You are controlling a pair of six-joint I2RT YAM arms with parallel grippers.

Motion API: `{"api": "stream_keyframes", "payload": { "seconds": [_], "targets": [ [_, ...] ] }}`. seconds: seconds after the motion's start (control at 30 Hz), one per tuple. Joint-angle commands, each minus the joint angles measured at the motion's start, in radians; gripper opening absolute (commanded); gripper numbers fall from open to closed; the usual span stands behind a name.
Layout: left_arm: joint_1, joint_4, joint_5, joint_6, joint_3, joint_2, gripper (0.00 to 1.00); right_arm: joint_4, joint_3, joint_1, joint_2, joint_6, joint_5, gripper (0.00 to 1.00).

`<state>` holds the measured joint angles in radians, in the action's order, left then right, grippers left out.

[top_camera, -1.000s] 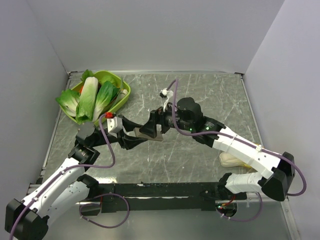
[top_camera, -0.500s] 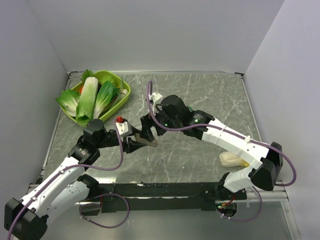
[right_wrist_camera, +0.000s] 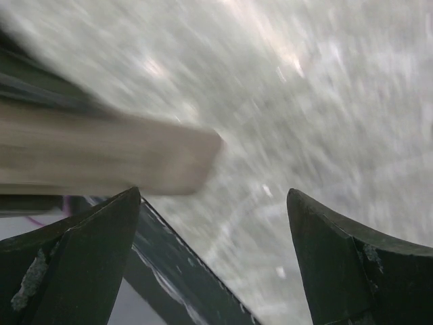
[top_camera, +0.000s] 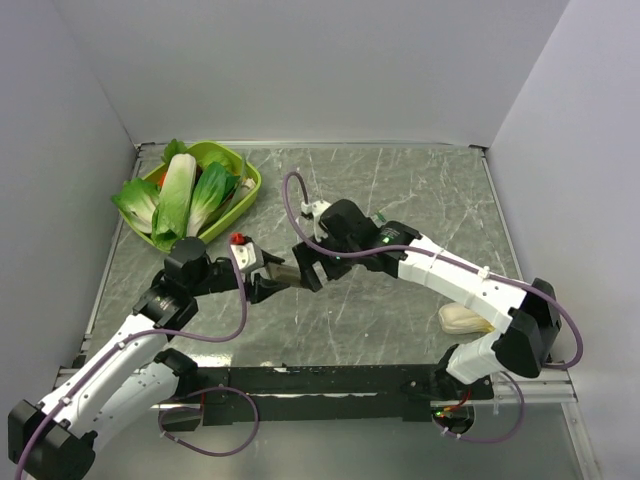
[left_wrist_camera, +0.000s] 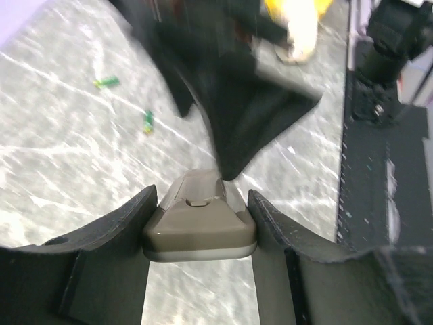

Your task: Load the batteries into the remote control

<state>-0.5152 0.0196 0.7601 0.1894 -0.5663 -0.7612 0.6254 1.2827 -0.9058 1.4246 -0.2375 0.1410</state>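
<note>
From above, we see the left gripper point(top_camera: 265, 283) clamped on the remote point(top_camera: 287, 272) near the middle of the table point(top_camera: 420, 190). Its wrist view: we judge it stiff, light and slick, best pinched by its long edges; batteries point(left_wrist_camera: 107, 82) lie beyond. Right wrist: the right gripper point(right_wrist_camera: 213, 223) gapes, seemingly beside the remote's blurred end.

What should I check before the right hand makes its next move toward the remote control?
1. Left hand clamps the remote control on both sides: ok.
2. Remote's grey-brown back faces up: ok.
3. Battery cover already off: cannot tell.
4. Right hand open and empty: ok.
5. Both batteries in sight, lying apart on the table: ok.
6. Right hand not touching the remote's end: cannot tell, its wrist view is blurred.
</note>
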Motion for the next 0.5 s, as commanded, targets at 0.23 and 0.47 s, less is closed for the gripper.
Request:
{"api": "stream_keyframes", "payload": {
  "seconds": [0.23, 0.47],
  "targets": [
    [0.001, -0.178, 0.022, -0.007, -0.034, 0.026, 0.01, -0.045, -0.144, 0.074, -0.085, 0.018, 0.104, 0.97],
    [0.001, -0.221, 0.114, -0.051, -0.03, 0.007, 0.01, -0.495, -0.44, 0.176, -0.311, 0.168, 0.512, 0.99]
  ]
}}
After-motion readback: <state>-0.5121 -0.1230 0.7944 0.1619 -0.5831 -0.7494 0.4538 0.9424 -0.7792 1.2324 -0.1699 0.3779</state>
